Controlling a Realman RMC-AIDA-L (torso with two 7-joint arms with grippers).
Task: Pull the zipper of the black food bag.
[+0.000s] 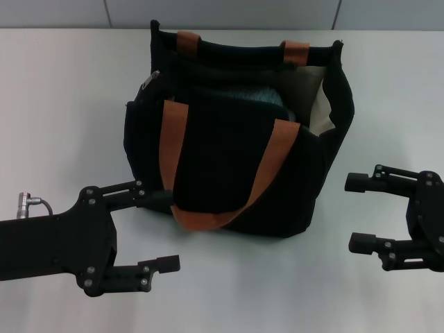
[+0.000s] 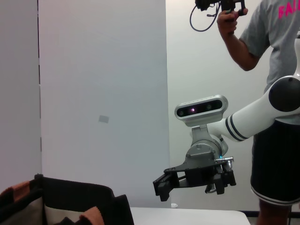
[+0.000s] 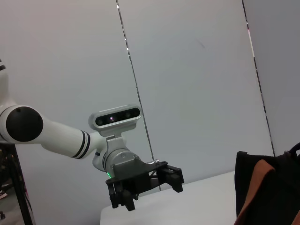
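The black food bag point(image 1: 229, 146) stands upright in the middle of the white table, its top open, with pale lining and two orange-brown straps point(image 1: 267, 166). The zipper point(image 1: 149, 82), a small silver pull tab, sits at the bag's top edge near its far left corner. My left gripper point(image 1: 165, 230) is open, low at the front left, with one fingertip close to the bag's lower left corner. My right gripper point(image 1: 355, 212) is open and empty to the right of the bag, apart from it. The bag's edge also shows in the left wrist view point(image 2: 75, 199) and the right wrist view point(image 3: 267, 187).
The white table point(image 1: 62, 104) runs around the bag on all sides. The left wrist view shows the right gripper point(image 2: 161, 187) and a person point(image 2: 276, 70) standing behind the robot. The right wrist view shows the left gripper point(image 3: 174, 177).
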